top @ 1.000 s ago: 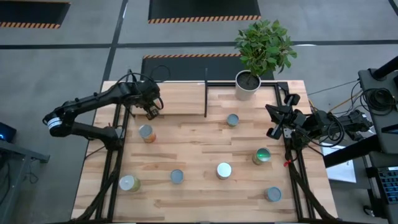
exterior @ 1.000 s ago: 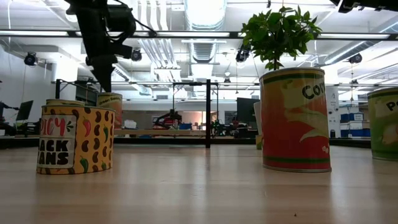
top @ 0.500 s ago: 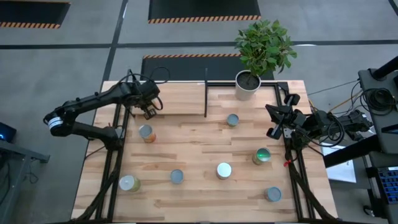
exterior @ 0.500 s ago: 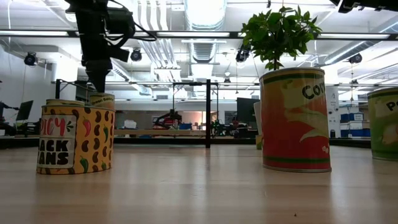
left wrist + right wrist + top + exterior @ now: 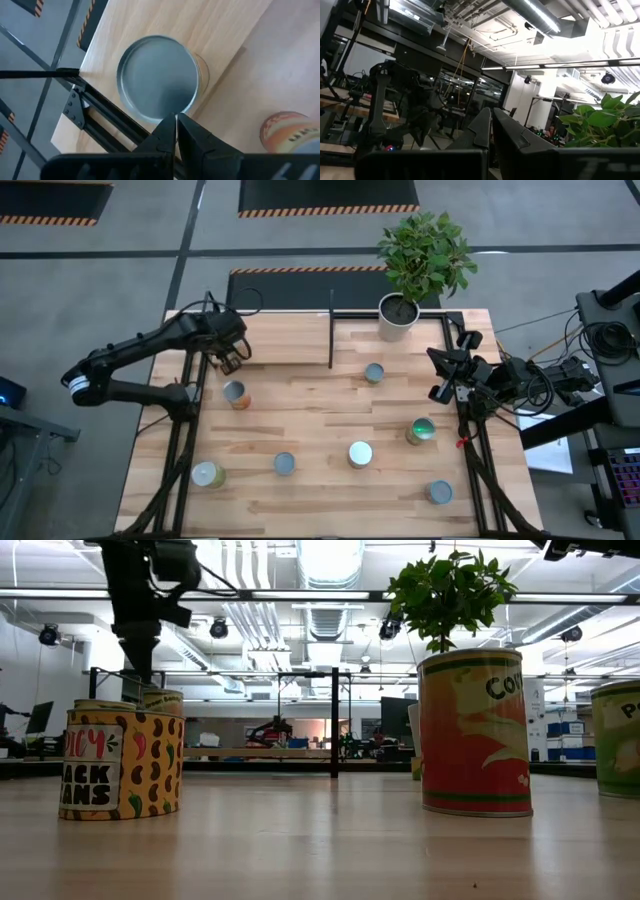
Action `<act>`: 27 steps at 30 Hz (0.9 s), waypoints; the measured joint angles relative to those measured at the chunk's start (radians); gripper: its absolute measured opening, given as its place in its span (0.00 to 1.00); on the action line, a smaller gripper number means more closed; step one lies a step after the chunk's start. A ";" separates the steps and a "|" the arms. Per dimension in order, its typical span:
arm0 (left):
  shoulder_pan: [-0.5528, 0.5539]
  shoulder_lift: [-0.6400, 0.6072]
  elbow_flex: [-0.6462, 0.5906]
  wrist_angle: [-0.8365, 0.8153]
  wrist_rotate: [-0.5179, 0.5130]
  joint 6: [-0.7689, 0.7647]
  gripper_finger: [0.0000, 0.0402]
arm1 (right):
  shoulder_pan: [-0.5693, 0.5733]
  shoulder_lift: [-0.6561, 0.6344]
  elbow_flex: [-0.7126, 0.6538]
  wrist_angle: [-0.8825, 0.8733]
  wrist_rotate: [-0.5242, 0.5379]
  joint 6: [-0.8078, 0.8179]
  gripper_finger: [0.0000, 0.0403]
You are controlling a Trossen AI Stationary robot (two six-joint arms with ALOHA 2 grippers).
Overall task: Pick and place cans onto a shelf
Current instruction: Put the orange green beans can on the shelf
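Wooden tabletop (image 5: 320, 480) carries seven cans, and the one nearest the shelf (image 5: 290, 340) stands upright (image 5: 235, 393), just in front of the shelf's left end. Directly behind it, over that left end, hangs the left gripper (image 5: 229, 363), fingers pressed shut and empty, far nearer than the right gripper (image 5: 441, 375), shut and parked at the table's right edge. Since a second ago the left gripper has drifted toward the shelf's left edge; the cans have not moved.

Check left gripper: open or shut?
Shut. In its wrist view the left gripper shows fingers pressed together, empty, above a can.
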 joint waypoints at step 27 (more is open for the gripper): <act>0.000 0.055 -0.014 0.002 0.043 -0.020 0.00 | 0.000 0.000 0.000 0.000 0.000 0.003 0.02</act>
